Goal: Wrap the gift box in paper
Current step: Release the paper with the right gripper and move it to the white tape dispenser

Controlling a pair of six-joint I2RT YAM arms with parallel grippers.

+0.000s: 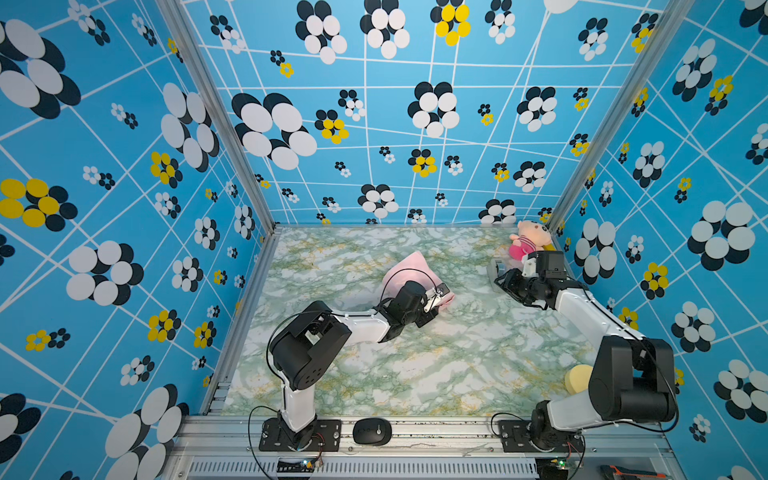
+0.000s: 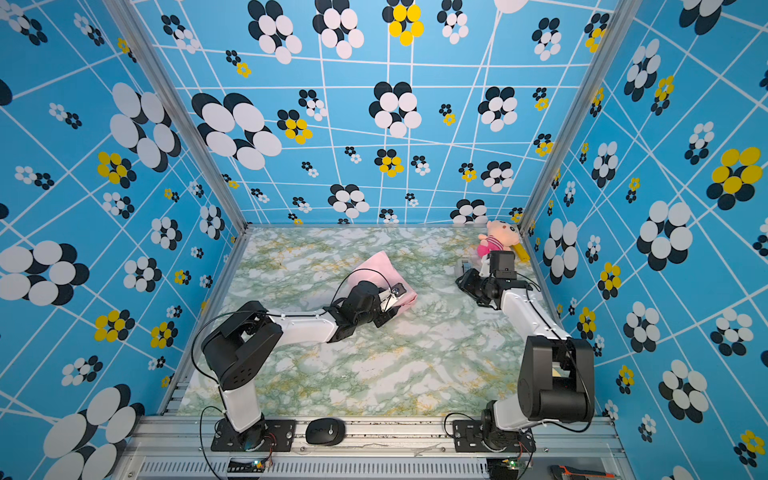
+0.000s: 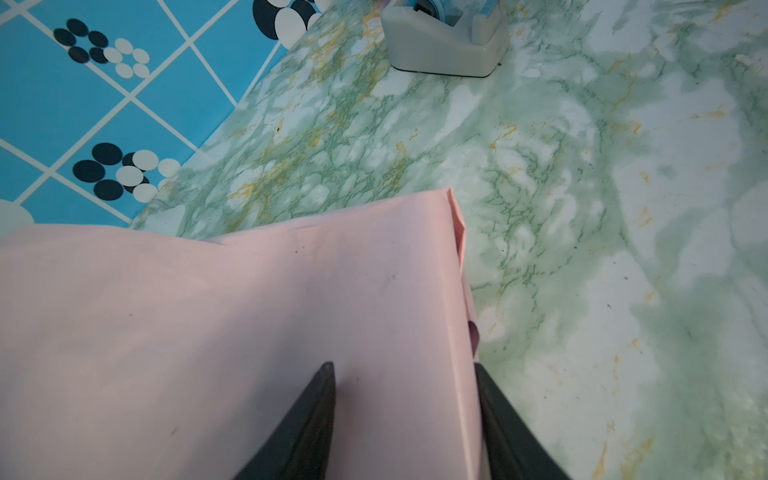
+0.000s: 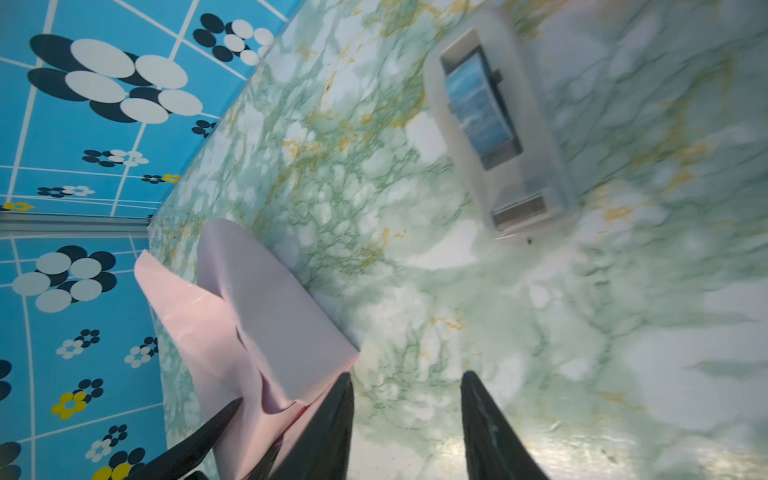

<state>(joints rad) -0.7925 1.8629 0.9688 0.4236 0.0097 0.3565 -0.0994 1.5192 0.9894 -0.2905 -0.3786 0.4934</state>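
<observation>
Mid-wrap: left gripper [image 3: 405,370] pinches the pink paper [image 3: 232,316] at the bundle's edge, right gripper [image 4: 407,380] hangs apart and empty near the tape dispenser [image 4: 498,124] upper right, probably tape next.

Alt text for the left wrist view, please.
The left gripper straddles a folded edge of the pale pink paper, one finger on top and one beside it. A grey tape dispenser sits beyond on the green marble table.

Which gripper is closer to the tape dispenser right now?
Right. The right gripper hovers open beside the tape dispenser near the far right corner of the table. The left gripper is mid-table, jaws straddling the edge of the paper, well away from it.
</observation>
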